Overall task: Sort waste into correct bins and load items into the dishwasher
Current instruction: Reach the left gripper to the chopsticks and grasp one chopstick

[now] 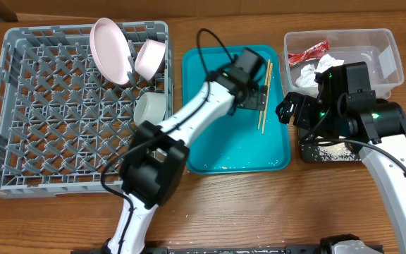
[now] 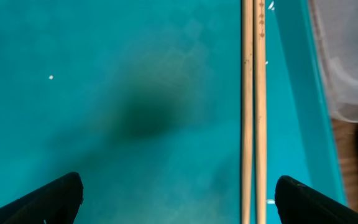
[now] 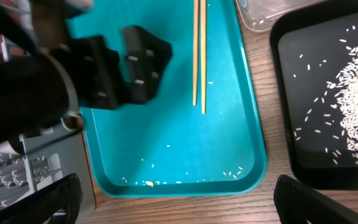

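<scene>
Chopsticks flat on teal tray

Left arm reaches far across the middle, its gripper spread wide; right gripper likewise spread, facing down.

Even bright light; left wrist view blurred.

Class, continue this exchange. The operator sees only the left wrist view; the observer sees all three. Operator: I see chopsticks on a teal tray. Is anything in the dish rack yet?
Observer: Yes, a pink plate stands on edge in the grey rack.
Operator: Where is the food waste?
Observer: Most of the rice lies in the black tray.
Operator: Any left on my tray?
Observer: A few grains lie along the teal tray at its edge nearest the robot.
</scene>
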